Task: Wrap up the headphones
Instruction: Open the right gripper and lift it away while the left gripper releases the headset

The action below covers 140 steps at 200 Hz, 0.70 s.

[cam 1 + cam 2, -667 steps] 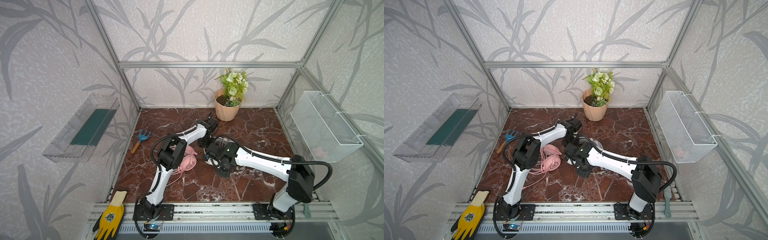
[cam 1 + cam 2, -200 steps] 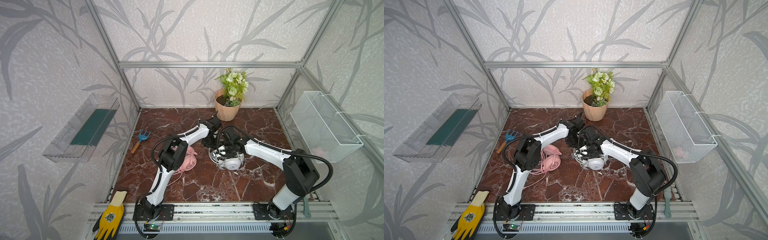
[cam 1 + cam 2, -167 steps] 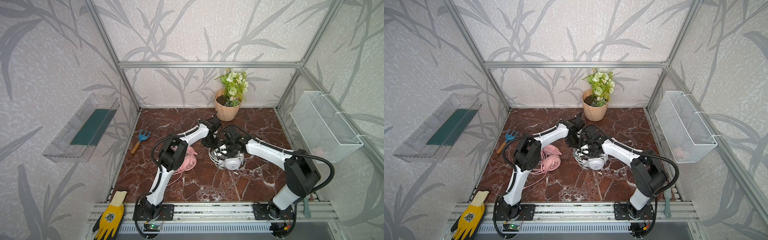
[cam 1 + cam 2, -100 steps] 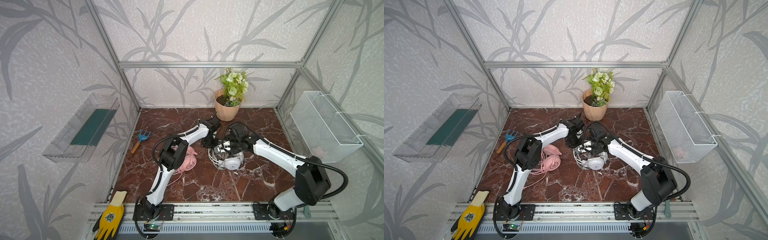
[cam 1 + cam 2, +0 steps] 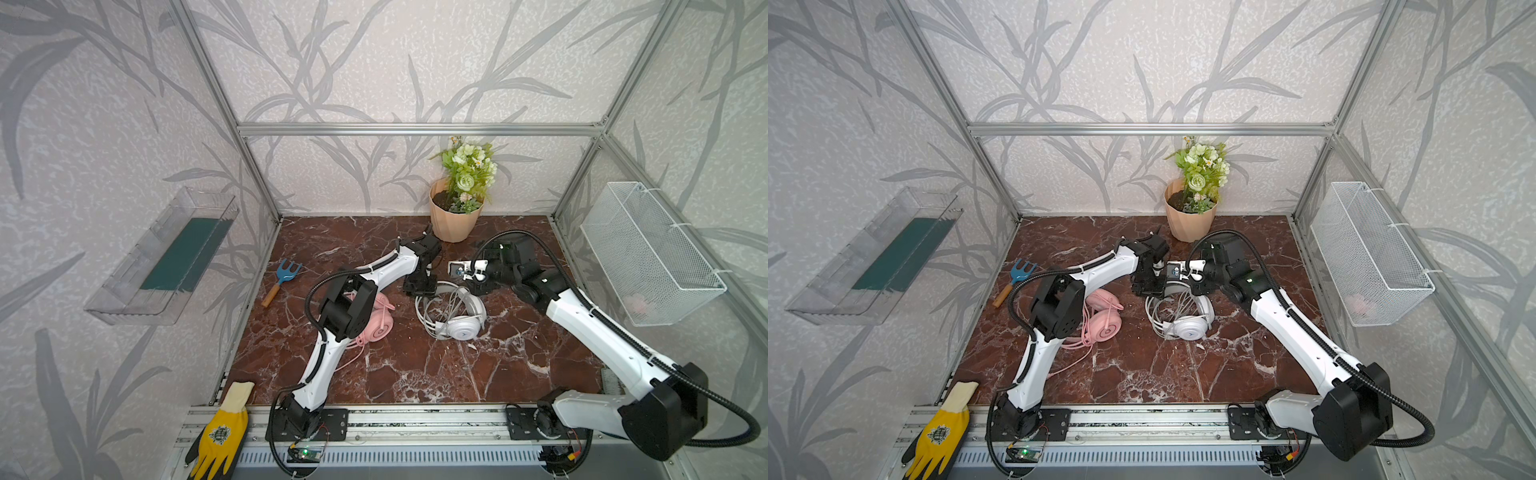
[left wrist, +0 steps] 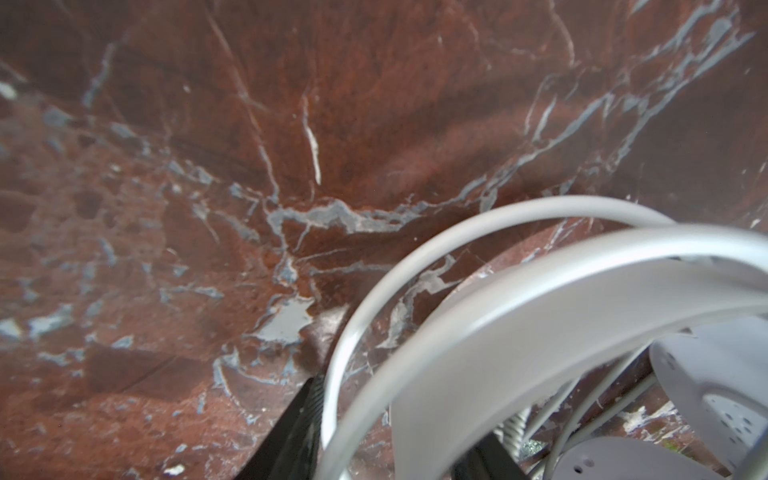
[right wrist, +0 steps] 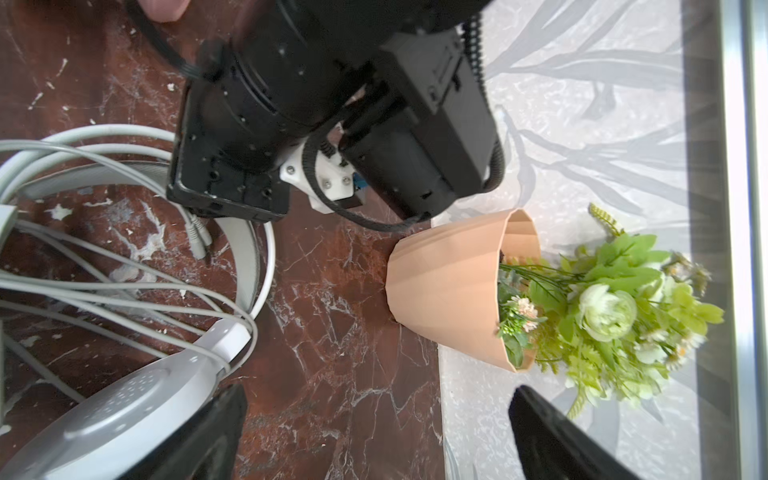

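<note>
Currently on your surface [image 5: 415,374]:

1. White headphones [image 5: 459,328], lying flat near the middle, with their cable [image 5: 432,311] looped loosely across the headband.
2. Pink headphones [image 5: 380,328], lying just left of the white pair and partly hidden behind the left arm.
3. Left claw [image 5: 419,286], down at the white headband with 1 finger on each side. You cannot tell whether it pinches.
4. Right claw [image 7: 376,432], with its fingers spread wide apart and gripping nothing. It sits near the white headband and faces the flower pot [image 5: 451,226].
</note>
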Tool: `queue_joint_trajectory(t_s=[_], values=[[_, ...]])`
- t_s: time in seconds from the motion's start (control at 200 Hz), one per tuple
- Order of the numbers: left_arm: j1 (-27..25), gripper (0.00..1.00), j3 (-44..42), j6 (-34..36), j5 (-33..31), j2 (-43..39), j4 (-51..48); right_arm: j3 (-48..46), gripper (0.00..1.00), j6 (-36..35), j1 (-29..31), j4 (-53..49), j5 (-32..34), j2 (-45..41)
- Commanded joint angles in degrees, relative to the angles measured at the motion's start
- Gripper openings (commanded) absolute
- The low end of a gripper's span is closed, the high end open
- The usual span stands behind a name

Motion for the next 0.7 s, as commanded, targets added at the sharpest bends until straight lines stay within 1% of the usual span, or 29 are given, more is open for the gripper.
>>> queue_joint_trajectory(t_s=[0.0, 0.09, 0.115, 0.19, 0.22, 0.265, 0.28, 0.435, 0.64, 0.695], values=[[-0.7, 0.54, 2.2, -0.3, -0.4, 0.9, -4.1, -1.4, 0.99, 3.9, -0.8, 1.8, -1.4, -1.3], [-0.5, 0.60, 3.6, 0.9, -3.5, 0.6, -6.4, -1.7, 0.99, 5.4, -0.9, 2.0, -1.5, -1.6], [-0.4, 0.64, 4.0, 1.2, -4.3, 0.6, -7.2, -1.9, 0.99, 5.8, -0.9, 2.4, -1.6, -1.7], [0.1, 0.74, 5.1, 1.9, -6.6, 0.6, -9.2, -2.7, 0.99, 7.2, -0.8, 3.3, -1.7, -2.2], [0.3, 0.80, 5.4, 2.1, -7.7, 0.4, -9.7, -3.0, 0.99, 7.7, -0.8, 4.0, -1.7, -2.4], [0.6, 0.97, 5.9, 2.4, -8.9, 0.0, -10.4, -3.7, 0.99, 8.3, -0.8, 4.8, -1.9, -2.9], [0.6, 0.99, 6.2, 2.6, -9.3, -0.2, -10.7, -3.9, 0.99, 8.5, -0.8, 5.2, -1.9, -3.1], [1.0, 0.99, 11.4, 3.5, -13.6, -0.5, -14.2, -5.2, 0.99, 10.9, -1.0, 7.1, -2.3, -4.2], [2.3, 0.99, 20.1, 3.7, -17.0, -1.2, -18.3, -7.0, 0.99, 13.4, -1.0, 9.4, -3.1, -5.5], [2.8, 0.99, 22.8, 2.7, -19.5, -1.7, -19.8, -7.4, 0.99, 14.1, -0.9, 10.0, -3.2, -5.9]])
